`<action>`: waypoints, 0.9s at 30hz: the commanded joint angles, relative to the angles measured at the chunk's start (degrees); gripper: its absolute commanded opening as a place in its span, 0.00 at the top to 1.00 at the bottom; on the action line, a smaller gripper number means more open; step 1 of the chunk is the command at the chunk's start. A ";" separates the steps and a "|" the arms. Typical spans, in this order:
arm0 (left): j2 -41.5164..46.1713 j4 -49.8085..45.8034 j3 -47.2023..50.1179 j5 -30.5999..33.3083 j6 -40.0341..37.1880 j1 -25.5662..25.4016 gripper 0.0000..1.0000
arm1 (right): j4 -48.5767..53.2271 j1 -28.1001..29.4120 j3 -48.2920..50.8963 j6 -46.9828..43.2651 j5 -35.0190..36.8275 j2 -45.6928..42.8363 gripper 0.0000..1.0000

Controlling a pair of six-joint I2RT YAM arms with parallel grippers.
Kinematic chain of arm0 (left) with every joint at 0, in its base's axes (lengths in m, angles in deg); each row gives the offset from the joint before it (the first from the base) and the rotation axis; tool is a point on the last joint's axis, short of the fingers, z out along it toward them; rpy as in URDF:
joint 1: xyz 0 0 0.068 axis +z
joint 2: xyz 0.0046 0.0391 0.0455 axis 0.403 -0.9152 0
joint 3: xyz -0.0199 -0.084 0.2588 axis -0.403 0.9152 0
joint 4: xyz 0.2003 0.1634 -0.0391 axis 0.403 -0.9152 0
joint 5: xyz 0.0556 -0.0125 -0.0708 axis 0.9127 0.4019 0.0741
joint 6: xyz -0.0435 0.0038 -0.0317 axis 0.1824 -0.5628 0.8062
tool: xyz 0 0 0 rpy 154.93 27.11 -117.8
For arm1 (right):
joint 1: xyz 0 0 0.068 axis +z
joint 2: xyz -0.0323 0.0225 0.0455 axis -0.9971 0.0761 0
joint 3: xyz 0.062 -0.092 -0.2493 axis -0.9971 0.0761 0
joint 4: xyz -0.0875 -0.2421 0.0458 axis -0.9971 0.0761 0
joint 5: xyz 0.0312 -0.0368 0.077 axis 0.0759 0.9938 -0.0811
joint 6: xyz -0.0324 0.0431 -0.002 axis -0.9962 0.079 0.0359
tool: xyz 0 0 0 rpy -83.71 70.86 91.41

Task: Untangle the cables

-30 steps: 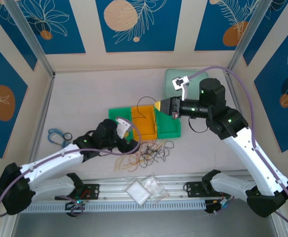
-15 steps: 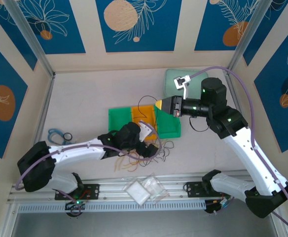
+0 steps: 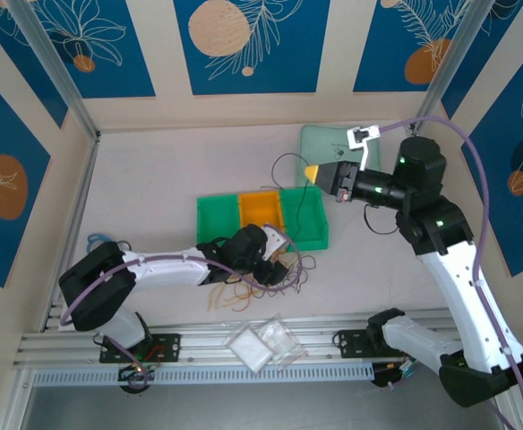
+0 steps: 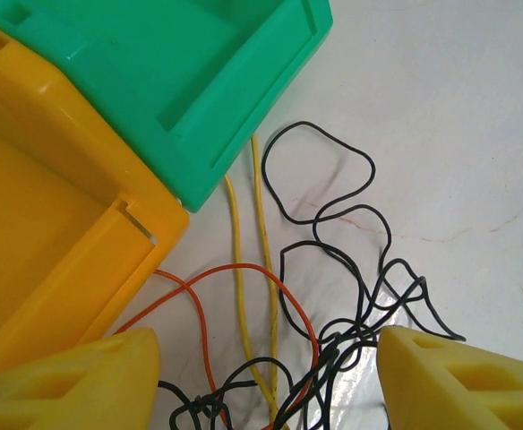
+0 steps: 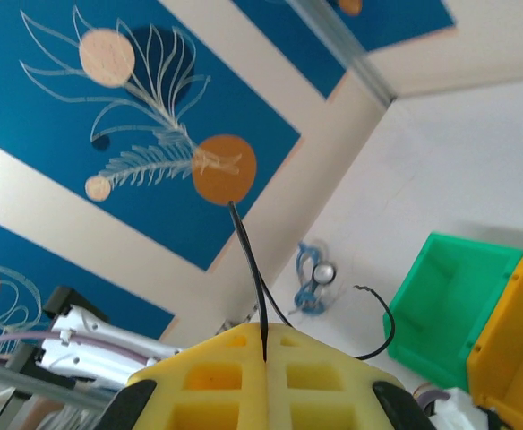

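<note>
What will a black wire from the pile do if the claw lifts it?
Probably springy, not floppy: the black cable pinched in the right claw stands up in a curve. Likely light, being so thin. The tangled pile has crossing loops, so neighbours may drag along.

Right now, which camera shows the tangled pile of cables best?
The left wrist view: the tangle lies close up, black, orange and yellow strands distinct. The top view shows it small, partly under the left gripper. The right wrist view gives one black strand pinched in the right gripper.
</note>
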 commanded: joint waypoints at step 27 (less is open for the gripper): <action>-0.91 0.45 2.66 -0.65 1.31 -0.23 0.35 | -1.08 -9.94 -4.82 -24.22 49.91 -16.48 1.00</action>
